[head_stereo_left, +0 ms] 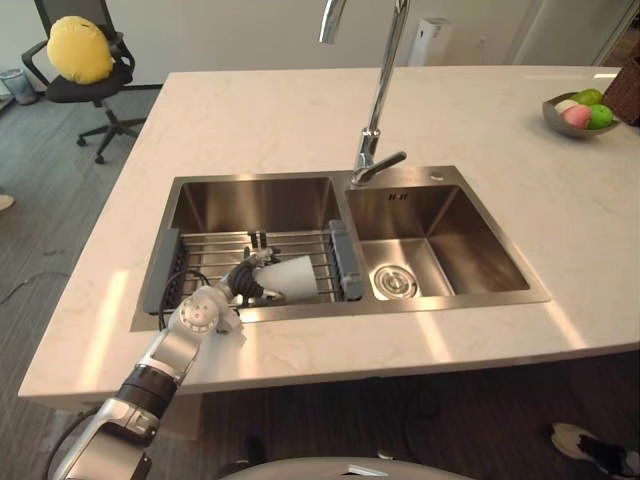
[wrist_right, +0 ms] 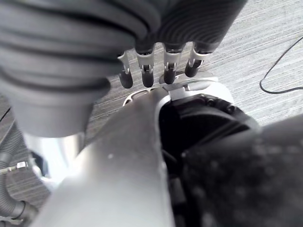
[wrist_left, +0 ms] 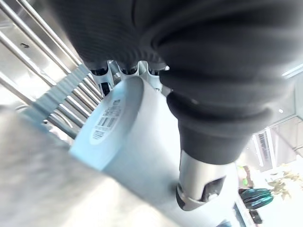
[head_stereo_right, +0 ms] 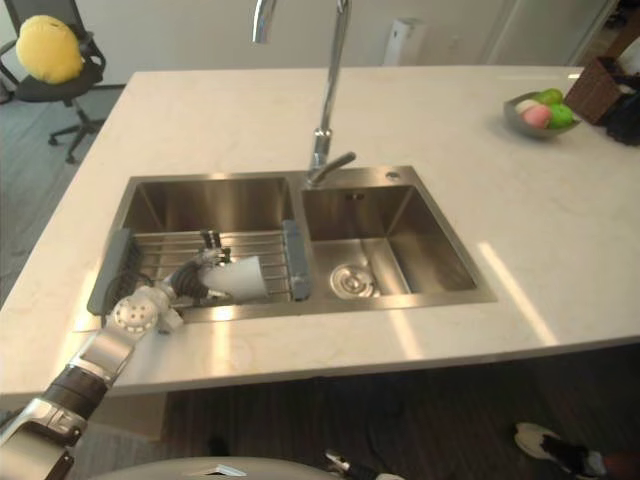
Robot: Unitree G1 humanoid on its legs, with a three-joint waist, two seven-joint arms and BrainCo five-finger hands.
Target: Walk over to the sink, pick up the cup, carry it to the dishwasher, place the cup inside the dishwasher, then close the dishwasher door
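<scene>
A white cup (head_stereo_left: 297, 274) lies on its side on the wire rack (head_stereo_left: 205, 248) in the left basin of the steel sink (head_stereo_left: 250, 203). My left hand (head_stereo_left: 243, 279) reaches over the sink's front rim and is shut on the cup. Up close, its fingers (wrist_left: 124, 71) lie along one side of the cup (wrist_left: 125, 142) and its thumb (wrist_left: 199, 187) presses the opposite side. The cup's labelled bottom faces the wrist. My right hand (wrist_right: 147, 72) hangs low over the grey floor, fingers relaxed and holding nothing.
A tall faucet (head_stereo_left: 376, 110) stands behind the divider between the basins. The right basin (head_stereo_left: 440, 250) has a drain. A bowl of fruit (head_stereo_left: 580, 112) sits at the counter's far right. An office chair with a yellow cushion (head_stereo_left: 82, 52) stands far left. A person's shoe (head_stereo_left: 588, 445) shows lower right.
</scene>
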